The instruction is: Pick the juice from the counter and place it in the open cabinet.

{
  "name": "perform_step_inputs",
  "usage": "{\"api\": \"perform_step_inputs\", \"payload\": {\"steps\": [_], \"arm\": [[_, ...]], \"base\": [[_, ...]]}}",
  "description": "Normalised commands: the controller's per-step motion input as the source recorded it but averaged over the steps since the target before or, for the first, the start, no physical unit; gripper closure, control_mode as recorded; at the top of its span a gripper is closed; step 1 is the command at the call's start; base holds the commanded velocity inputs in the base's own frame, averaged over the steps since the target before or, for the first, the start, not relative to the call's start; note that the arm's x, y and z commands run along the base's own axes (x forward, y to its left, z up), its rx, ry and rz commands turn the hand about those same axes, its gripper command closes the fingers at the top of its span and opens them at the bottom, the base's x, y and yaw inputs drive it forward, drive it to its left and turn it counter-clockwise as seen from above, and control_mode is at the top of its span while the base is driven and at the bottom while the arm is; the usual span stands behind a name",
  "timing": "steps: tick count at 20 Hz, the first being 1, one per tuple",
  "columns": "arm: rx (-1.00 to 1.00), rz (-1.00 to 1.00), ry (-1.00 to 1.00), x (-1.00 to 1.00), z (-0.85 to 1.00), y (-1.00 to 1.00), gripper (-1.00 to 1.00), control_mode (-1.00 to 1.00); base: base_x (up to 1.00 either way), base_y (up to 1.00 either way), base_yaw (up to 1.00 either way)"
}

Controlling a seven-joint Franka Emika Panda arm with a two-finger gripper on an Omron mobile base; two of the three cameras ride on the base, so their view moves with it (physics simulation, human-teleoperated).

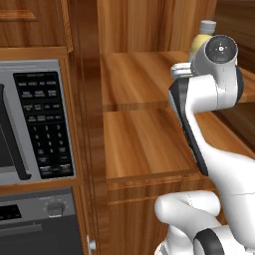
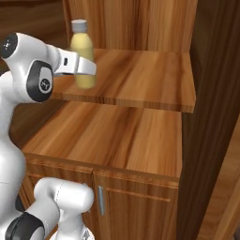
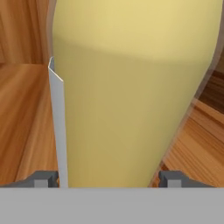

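We see our gripper (image 2: pixel 84 65), jaws clamped on the upright juice (image 2: pixel 83 54), at the open cabinet's (image 2: pixel 140 75) upper shelf's middle, towards the front.

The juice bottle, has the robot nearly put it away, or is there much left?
Picked up already: the gripper holds the juice upright, off the counter. In hand: carrying it over the upper shelf of the open cabinet. Left: setting it down and letting go.

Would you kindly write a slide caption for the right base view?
Gripper holds the juice upright over the upper shelf of the open cabinet.
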Motion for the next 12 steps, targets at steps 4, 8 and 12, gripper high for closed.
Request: {"api": "perform_step_inputs", "payload": {"steps": [4, 8, 12], "arm": [[-0.01, 0.0, -0.02, 0.37, -0.11, 0.0, 1.0, -1.0], [-0.02, 0.0, -0.02, 0.31, -0.2, 0.06, 1.0, -1.0], [-0.03, 0.0, -0.05, 0.24, -0.29, 0.03, 1.0, -1.0]], "base": [[0.0, 0.0, 0.0], [0.0, 0.0, 0.0], [0.0, 0.0, 0.0]]}}
